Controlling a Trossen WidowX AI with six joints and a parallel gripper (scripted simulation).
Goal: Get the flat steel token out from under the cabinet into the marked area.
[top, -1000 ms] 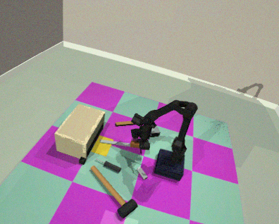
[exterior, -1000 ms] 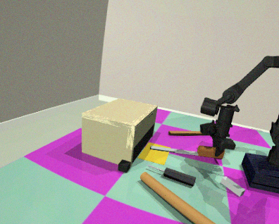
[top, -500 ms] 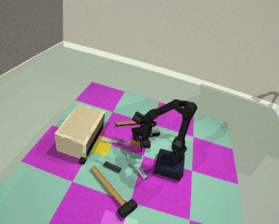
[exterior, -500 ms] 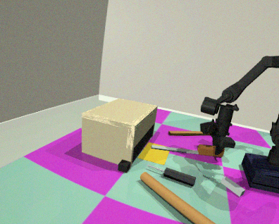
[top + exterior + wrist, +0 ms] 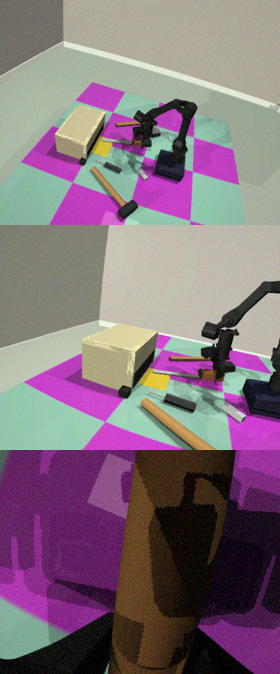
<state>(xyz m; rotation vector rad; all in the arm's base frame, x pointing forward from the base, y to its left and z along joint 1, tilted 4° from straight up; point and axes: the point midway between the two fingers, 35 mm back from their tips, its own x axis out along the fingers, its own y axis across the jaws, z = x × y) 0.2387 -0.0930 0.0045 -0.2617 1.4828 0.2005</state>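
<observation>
The cream cabinet [image 5: 71, 145] [image 5: 106, 363] stands at the left, with a dark gap along its front. The yellow marked area [image 5: 101, 149] [image 5: 155, 383] lies in front of it. No token can be made out in any view. My gripper [image 5: 142, 142] [image 5: 217, 375] [image 5: 150, 627] is shut on the brown handle [image 5: 136, 141] [image 5: 206, 374] [image 5: 145, 575] of a long tool. Its grey blade [image 5: 118, 141] [image 5: 178, 373] points at the cabinet, its tip over the far part of the yellow area and outside the gap. Whether the blade touches the table is unclear.
A black-handled tool [image 5: 113, 167] [image 5: 180, 402] with a thin metal end lies nearer the cameras. A mallet [image 5: 127, 209] lies nearer still. A grey-white block [image 5: 143, 173] [image 5: 233, 412] lies by the arm's base. Another wooden handle [image 5: 126, 124] [image 5: 187, 359] lies behind the gripper.
</observation>
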